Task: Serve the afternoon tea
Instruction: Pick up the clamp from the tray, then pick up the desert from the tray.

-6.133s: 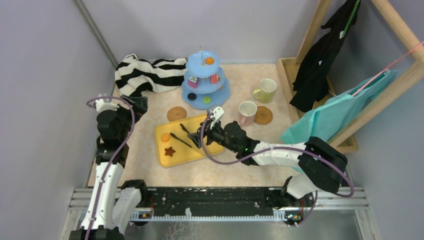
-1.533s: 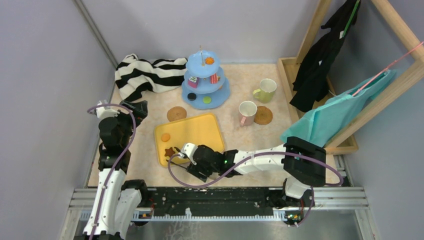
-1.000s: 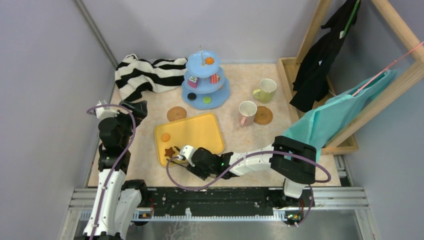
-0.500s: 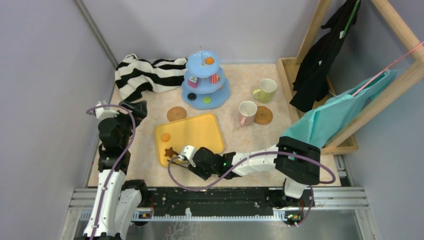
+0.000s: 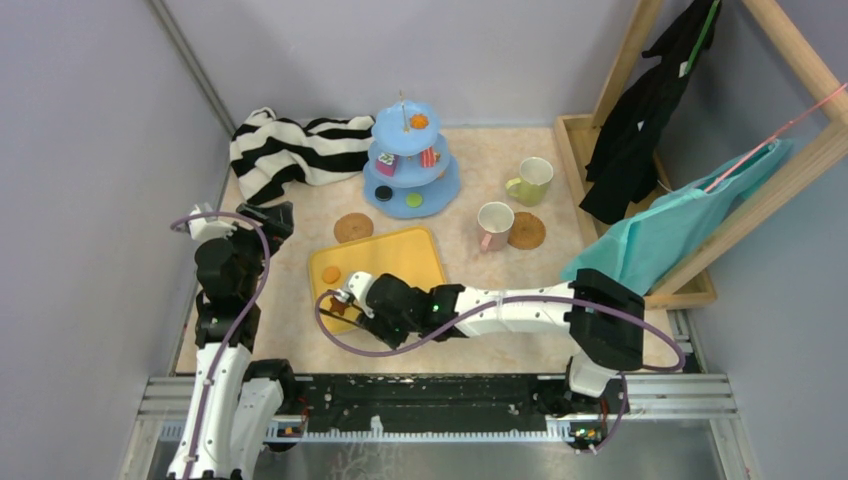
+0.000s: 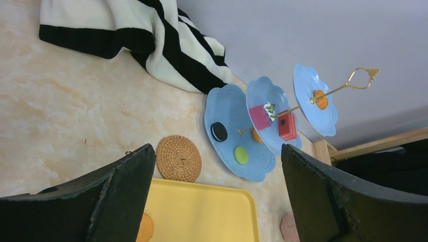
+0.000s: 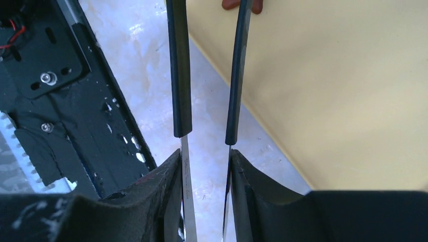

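My right gripper [image 5: 372, 300] [image 7: 205, 166] is shut on a pair of black-tipped metal tongs [image 7: 179, 75]. The tongs point at a brown star cookie [image 7: 242, 4] at the front left of the yellow tray [image 5: 395, 262]. Their tips reach the cookie, and the frame edge hides any grip. An orange cookie [image 5: 330, 273] lies on the tray. The light-blue three-tier stand [image 5: 412, 150] holds several treats. The pink-handled cup [image 5: 494, 225] stands beside one cork coaster [image 5: 526, 231]. The yellow-green cup [image 5: 531, 181] stands farther back. The second coaster [image 5: 352, 227] lies behind the tray. My left gripper [image 5: 270, 215] [image 6: 217, 151] is open and empty.
The striped cloth [image 5: 290, 150] lies at the back left. A wooden rack [image 5: 640, 150] with hanging clothes stands on the right. The black base rail [image 7: 45, 75] is just near the tongs. The side wall is close on the left.
The tongs no longer lie on the tray; my right gripper holds them. It swung to the tray's front edge, then moved left and a little forward toward the star cookie.
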Tool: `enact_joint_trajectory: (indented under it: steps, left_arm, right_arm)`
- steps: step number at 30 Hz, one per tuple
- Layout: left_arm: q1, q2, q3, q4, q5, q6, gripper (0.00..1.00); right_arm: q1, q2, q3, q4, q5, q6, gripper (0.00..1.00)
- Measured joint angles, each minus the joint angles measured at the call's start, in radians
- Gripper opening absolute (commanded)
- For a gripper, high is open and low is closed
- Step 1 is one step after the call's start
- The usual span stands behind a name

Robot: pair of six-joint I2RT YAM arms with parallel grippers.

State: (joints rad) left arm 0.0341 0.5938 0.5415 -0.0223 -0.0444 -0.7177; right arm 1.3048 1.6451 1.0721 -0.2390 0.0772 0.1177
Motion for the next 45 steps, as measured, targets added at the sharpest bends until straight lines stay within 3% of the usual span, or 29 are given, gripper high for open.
enact_joint_trajectory:
  steps: [15,45]
  left_arm:
    - [0.000,-0.004,0.000,-0.007,0.000,-0.004,0.99]
    - [0.000,-0.001,-0.002,0.005,-0.008,-0.008,0.99]
  right_arm:
    - [-0.059,0.105,0.106,-0.198,-0.065,0.037,0.39]
    - [-0.124,0.239,0.246,-0.258,-0.149,0.024,0.39]
